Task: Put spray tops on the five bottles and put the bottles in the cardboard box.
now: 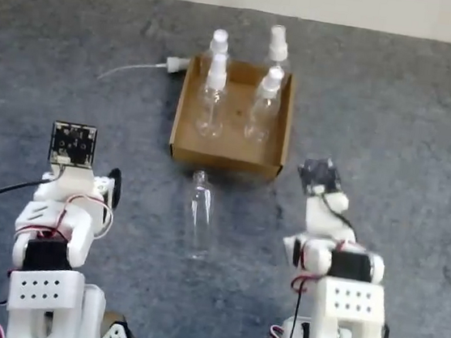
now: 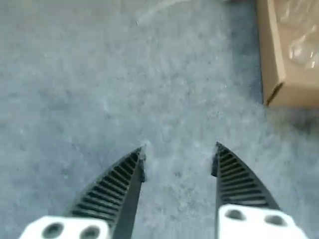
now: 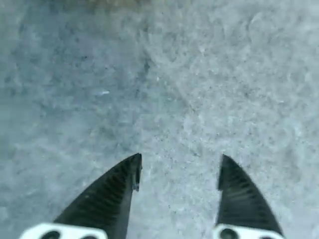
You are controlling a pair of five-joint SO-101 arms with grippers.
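bottle [image 1: 198, 215], uncapped, lies beside cardboard box [image 1: 226, 164]; left end effector [image 2: 179, 148] and right end effector [image 3: 181, 156] gape empty

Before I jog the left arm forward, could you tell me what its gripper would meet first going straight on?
Most likely the bare carpet: the open left gripper points at it with nothing between. The box lies off to one side of that line, though depth is hard to judge.

High view: looking down over grey felt tabletop [image 1: 411, 117].
Wrist views: pointing closely at it.
Shared, high and left wrist: brown cardboard box [image 1: 225, 161].
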